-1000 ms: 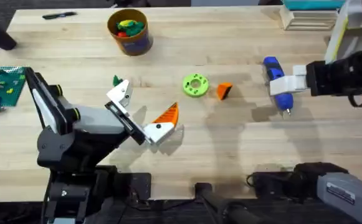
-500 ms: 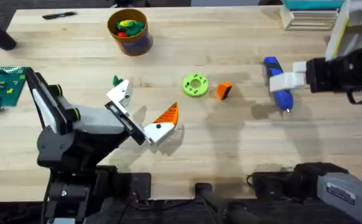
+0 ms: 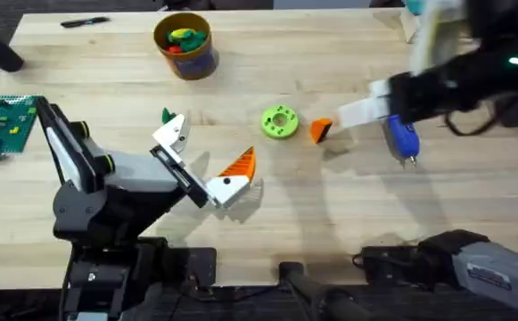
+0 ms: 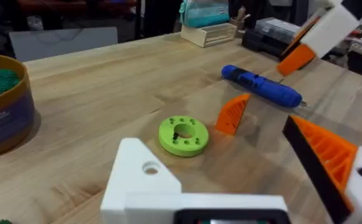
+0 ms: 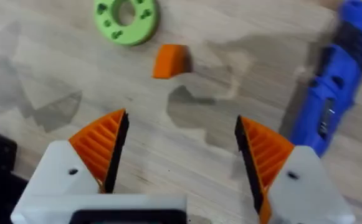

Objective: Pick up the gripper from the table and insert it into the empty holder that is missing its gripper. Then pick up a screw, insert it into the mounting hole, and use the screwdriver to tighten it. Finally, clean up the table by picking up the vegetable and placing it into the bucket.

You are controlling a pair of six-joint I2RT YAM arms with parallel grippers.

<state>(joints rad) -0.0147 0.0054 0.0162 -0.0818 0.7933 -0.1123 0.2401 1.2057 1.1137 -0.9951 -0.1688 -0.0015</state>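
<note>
Right end effector (image 5: 177, 152) spread wide above loose orange gripper (image 5: 171, 61), no legible writing

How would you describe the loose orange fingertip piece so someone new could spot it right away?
Start at the large light wooden tabletop and find the lime-green round plastic disc near its middle. Beside it, towards the bright blue pen-shaped screwdriver, lies the small orange plastic wedge. It is the only loose orange piece, smaller than both neighbours.
</note>
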